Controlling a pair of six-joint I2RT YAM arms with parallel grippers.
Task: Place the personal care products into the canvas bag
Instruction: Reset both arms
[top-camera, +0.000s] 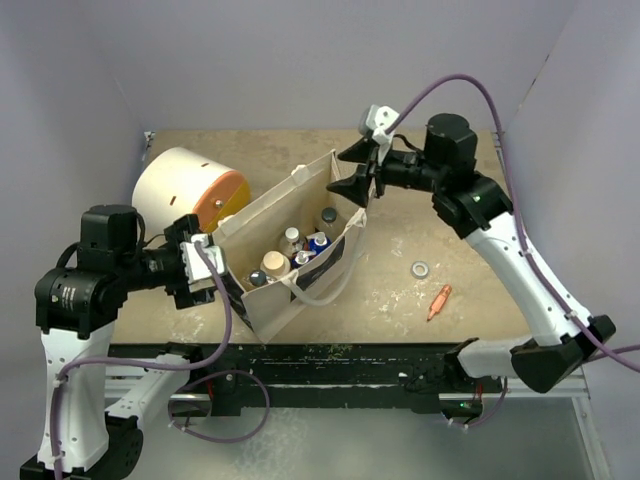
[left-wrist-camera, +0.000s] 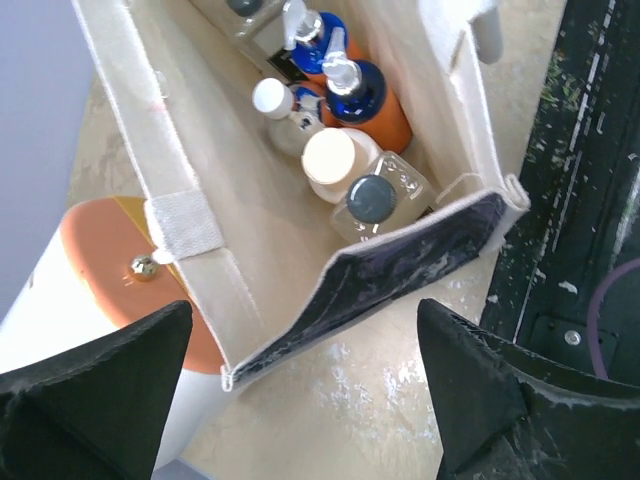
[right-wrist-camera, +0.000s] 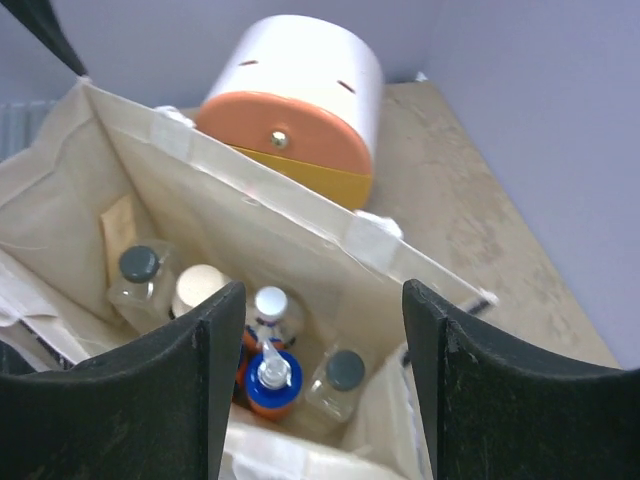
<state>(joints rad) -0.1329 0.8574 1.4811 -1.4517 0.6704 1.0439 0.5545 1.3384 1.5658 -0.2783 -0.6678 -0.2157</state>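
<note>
The cream canvas bag (top-camera: 262, 215) stands open mid-table. Several personal care products (top-camera: 296, 250) stand upright inside it. The left wrist view shows orange bottles with blue pump tops (left-wrist-camera: 358, 90), a tan-capped bottle (left-wrist-camera: 330, 160) and a clear dark-capped bottle (left-wrist-camera: 372, 198). My left gripper (top-camera: 212, 262) is open at the bag's near-left end. Nothing lies between its fingers (left-wrist-camera: 480, 390), and the bag's dark printed end panel (left-wrist-camera: 400, 275) sits just beyond the tips. My right gripper (top-camera: 350, 172) hangs open over the bag's far end, looking down on the bottles (right-wrist-camera: 270, 380), holding nothing.
A big white drum with an orange end (top-camera: 185, 190) lies behind the bag's left side, close to its wall (left-wrist-camera: 110, 260). A small metal ring (top-camera: 421, 269) and an orange pen-like item (top-camera: 439, 301) lie right of the bag. A black rail (top-camera: 330, 365) runs along the near edge.
</note>
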